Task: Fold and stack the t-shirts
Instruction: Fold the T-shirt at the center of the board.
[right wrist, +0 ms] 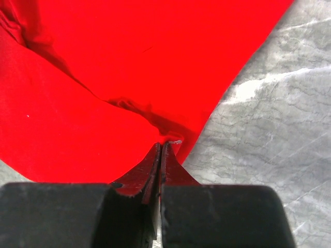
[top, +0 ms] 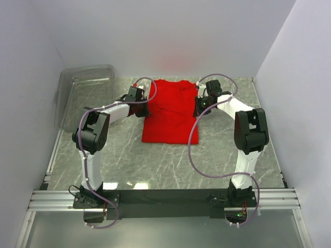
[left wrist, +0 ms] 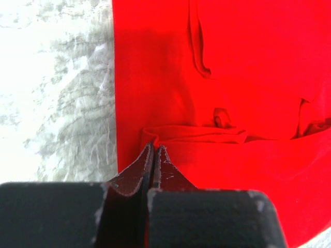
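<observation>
The red t-shirt (top: 168,111) is laid at the upper centre of the frame on the grey table (top: 155,165). Both arms are stretched forward and low. Its left edge is pinched by the closed left gripper (left wrist: 155,150), and its right edge by the closed right gripper (right wrist: 161,147).

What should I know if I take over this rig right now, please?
Left gripper: shut, pinching the left edge of the red t-shirt.
Right gripper: shut, pinching its right edge.
Things: the shirt lies flat on the table, roughly rectangular, with some cloth seemingly folded inward. A clear bin leans at the far left.
Done: both edges gripped.
Left: finish the fold. Nothing is stacked yet.
</observation>
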You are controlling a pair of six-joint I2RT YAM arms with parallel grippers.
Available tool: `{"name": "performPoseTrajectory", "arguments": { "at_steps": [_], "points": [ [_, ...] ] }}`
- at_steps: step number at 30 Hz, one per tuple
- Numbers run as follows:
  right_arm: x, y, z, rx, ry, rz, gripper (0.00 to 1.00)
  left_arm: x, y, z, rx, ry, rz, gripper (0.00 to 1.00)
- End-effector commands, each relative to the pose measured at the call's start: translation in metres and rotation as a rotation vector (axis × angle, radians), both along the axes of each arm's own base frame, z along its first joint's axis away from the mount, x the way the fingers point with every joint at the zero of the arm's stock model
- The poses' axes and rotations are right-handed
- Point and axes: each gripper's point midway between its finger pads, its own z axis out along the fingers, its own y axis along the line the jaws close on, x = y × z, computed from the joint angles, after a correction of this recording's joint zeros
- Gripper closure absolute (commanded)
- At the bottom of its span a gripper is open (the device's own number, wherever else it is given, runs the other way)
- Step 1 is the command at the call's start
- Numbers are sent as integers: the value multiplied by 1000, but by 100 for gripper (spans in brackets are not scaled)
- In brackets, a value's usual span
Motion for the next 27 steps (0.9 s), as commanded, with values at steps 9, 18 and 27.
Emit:
{"name": "performPoseTrajectory", "arguments": {
  "at_steps": [9, 18, 27],
  "points": [
    [28, 4, 30, 42, -127, -7, 100, 13, 2, 69, -64, -221, 2, 100],
    [35, 3, 36, 41, -155, -16, 100, 16, 5, 72, -63, -254, 15, 100],
    [45, -5, 25, -7, -151, -52, 100, 28, 11, 47, -25, -208, 38, 100]
  ]
}}
